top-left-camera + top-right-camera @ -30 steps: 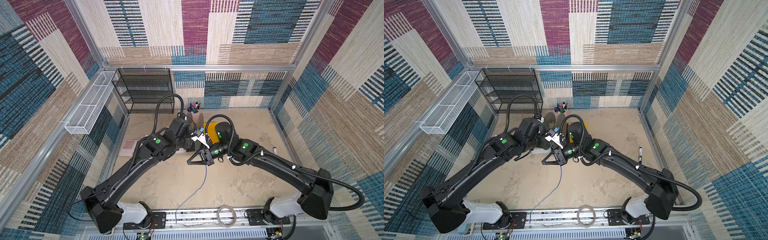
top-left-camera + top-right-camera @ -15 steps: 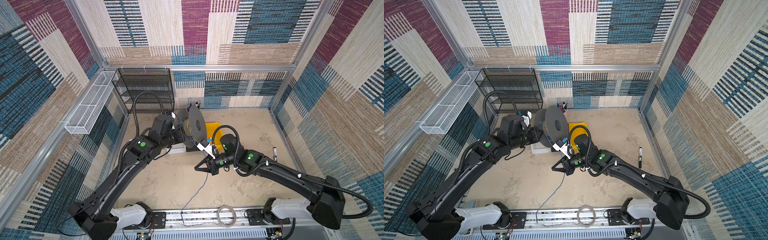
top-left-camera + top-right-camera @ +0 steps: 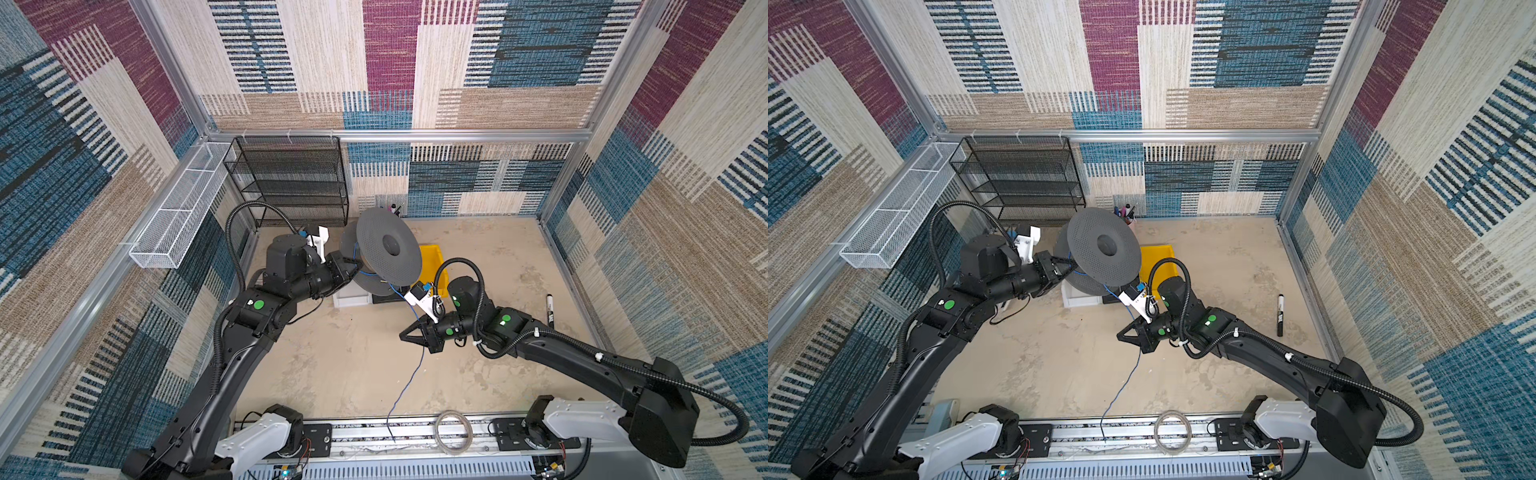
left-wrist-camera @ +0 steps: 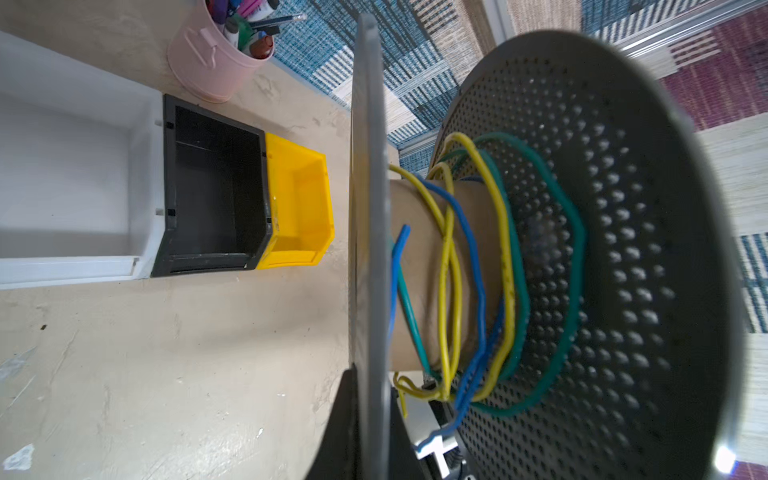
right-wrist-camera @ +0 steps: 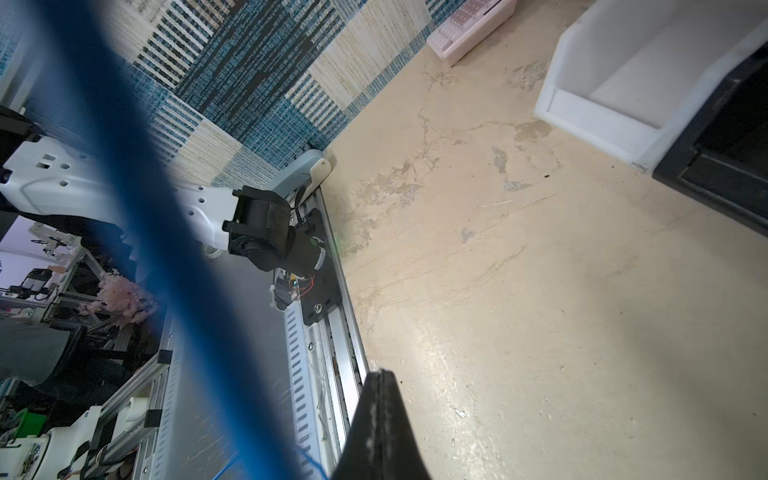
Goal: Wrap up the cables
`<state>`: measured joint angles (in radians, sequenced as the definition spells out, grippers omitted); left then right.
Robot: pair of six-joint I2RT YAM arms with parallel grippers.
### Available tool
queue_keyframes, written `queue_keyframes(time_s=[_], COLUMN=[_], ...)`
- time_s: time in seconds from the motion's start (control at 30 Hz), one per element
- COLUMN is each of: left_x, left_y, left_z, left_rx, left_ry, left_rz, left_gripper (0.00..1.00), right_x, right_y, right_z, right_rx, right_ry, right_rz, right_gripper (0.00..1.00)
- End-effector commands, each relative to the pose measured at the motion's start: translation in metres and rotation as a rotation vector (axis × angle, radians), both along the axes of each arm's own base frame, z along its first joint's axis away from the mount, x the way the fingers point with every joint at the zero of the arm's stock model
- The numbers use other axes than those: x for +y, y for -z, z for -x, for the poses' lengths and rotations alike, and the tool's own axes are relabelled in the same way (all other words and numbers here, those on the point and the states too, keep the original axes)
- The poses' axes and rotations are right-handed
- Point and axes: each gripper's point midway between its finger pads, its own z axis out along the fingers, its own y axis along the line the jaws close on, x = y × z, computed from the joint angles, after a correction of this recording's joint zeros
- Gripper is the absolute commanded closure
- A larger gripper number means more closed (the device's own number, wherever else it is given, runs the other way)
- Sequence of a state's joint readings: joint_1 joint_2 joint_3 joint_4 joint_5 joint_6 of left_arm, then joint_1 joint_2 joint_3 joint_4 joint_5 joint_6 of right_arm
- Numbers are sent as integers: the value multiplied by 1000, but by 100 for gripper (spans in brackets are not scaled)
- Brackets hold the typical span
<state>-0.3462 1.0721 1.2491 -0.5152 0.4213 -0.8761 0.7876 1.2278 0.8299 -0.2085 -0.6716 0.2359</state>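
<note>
Change: the left arm is swinging back toward the left side of the bench (image 3: pixel 332 357) and carrying the already raised grey spool (image 3: pixel 388 249) along, where a second ago both arms were bunched mid-bench. The right gripper (image 3: pixel 404 336) is backing toward the near edge.
Meaning for the task: by my judgement, slack is being drawn out for another turn, and most of the blue cable (image 3: pixel 409 378) is still waiting to be wound.
Top views, left gripper (image 3: pixel 351 270): it is pinching the rim of the spool flange nearer to it and holding the spool tilted in the air above the bins at the far side.
Top views, blue cable: it is running from the spool's core, crossing the right wrist, then trailing over the bench to the near edge and onto the rail.
Top views, right gripper: its jaws are pressing together, with nothing showing between the tips.
Left wrist view: the held flange is sitting edge-on between the dark fingers. The blue cable, a yellow cable (image 4: pixel 446 270) and a green cable (image 4: pixel 575 232) are looping loosely round the cardboard core.
Right wrist view: the tips are closing on each other alone. The blue cable is passing as a blur close to the lens, beside the tips and not between them.
</note>
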Motion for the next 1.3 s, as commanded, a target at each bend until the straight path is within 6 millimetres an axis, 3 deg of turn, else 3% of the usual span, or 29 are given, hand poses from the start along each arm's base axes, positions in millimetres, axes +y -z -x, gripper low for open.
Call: queue_keyframes(time_s=[0.0,0.07,0.2,0.3,0.8,1.07,1.27], left_x=[1,0,4,7,22,27,23], left_y=[-42,-41,-41,-42,-47,-55,-60], left_z=[-8,-8,-7,-8,-16,-16,-5], left_rx=[-123,-110,-106,-109,-117,-142,-163], left_ry=[-18,-10,-12,-24,-50,-38,25], left_rz=[90,112,149,149,150,165,136], left_gripper=[100,100,100,100,100,100,100], right_x=[-13,-23,-41,-45,-54,-68,-80], right_y=[21,22,-1,-5,37,61,63], right_z=[2,-1,0,4,20,4,-16], right_rx=[54,55,111,116,247,324,327], right_ry=[46,71,35,11,19,116,179], right_rz=[72,74,-100,-131,-64,-17,10], right_gripper=[97,96,96,95,96,96,100])
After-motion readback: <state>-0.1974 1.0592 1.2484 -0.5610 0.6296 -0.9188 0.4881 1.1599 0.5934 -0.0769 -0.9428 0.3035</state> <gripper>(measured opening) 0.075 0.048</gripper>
